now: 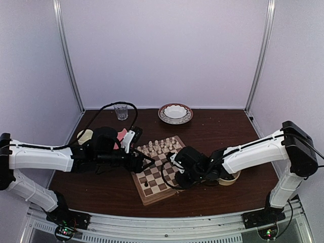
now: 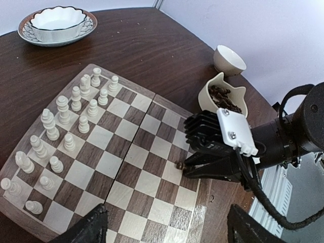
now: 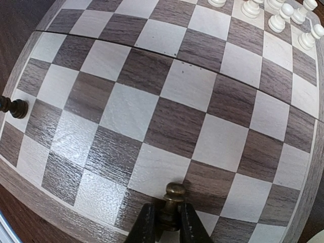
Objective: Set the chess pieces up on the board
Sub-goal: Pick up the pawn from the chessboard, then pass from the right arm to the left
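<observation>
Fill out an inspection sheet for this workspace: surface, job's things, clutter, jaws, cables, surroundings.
Surface: dark brown table carrying the board.
Job's things: dark chess piece held upright at the board's edge; second dark piece on the board; more dark pieces in a cream cup.
Clutter: cream-white chessmen on the far rows; bowl on plate; glass; small cup.
Grippers: left gripper jaws wide, empty; right gripper jaws shut on the dark chess piece.
Cables: black cable loops off the left arm.
Surroundings: pale walls, metal uprights.
</observation>
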